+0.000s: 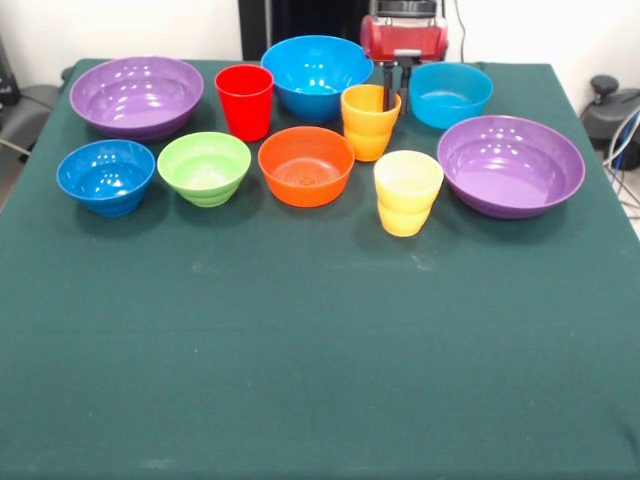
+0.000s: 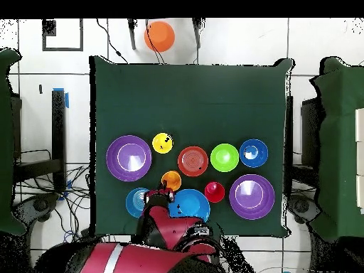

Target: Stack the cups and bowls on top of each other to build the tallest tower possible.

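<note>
Even, bright overhead lighting in both views. Soft short shadows under the bowls on the green tablecloth [image 1: 320, 340]. White glare spots on both purple bowls [image 1: 137, 95] and the large blue bowl [image 1: 316, 72]. Front view in focus.

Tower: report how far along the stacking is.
Done: nothing; no tower, all cups and bowls stand singly on the table. In hand: the gripper hangs by the orange cup, holding its rim. Left: every piece, such as the red cup, needs stacking.
</note>
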Available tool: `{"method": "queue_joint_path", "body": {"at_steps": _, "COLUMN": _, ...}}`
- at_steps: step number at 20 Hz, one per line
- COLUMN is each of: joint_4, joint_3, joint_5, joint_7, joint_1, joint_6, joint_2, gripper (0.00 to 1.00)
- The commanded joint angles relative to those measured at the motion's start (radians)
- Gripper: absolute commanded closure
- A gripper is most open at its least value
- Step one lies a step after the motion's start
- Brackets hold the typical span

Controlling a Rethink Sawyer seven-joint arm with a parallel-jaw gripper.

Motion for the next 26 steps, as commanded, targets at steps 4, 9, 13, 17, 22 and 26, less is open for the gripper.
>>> {"method": "queue_joint_path", "body": {"at_steps": 4, "joint_4": -0.025, "joint_3": 0.109, "joint_5": 0.053, "joint_7": 0.188, "joint_1": -0.019, "joint_6": 0.197, "joint_2": -0.127, "gripper": 1.0}}
{"method": "queue_joint_path", "body": {"at_steps": 9, "joint_4": 0.009, "joint_3": 0.112, "joint_5": 0.074, "joint_7": 0.172, "joint_1": -0.012, "joint_6": 0.35, "joint_2": -0.246, "gripper": 1.0}}
{"method": "queue_joint_path", "body": {"at_steps": 13, "joint_4": 0.025, "joint_3": 0.107, "joint_5": 0.086, "joint_7": 0.186, "joint_1": -0.002, "joint_6": 0.398, "joint_2": -0.297, "gripper": 1.0}}
{"method": "queue_joint_path", "body": {"at_steps": 17, "joint_4": 0.037, "joint_3": 0.088, "joint_5": 0.109, "joint_7": 0.207, "joint_1": 0.024, "joint_6": 0.42, "joint_2": -0.326, "gripper": 1.0}}
{"method": "queue_joint_path", "body": {"at_steps": 22, "joint_4": 0.052, "joint_3": 0.088, "joint_5": 0.11, "joint_7": 0.208, "joint_1": 0.027, "joint_6": 0.434, "joint_2": -0.352, "gripper": 1.0}}
{"method": "queue_joint_path", "body": {"at_steps": 26, "joint_4": 0.05, "joint_3": 0.088, "joint_5": 0.105, "joint_7": 0.205, "joint_1": 0.028, "joint_6": 0.439, "joint_2": -0.361, "gripper": 1.0}}
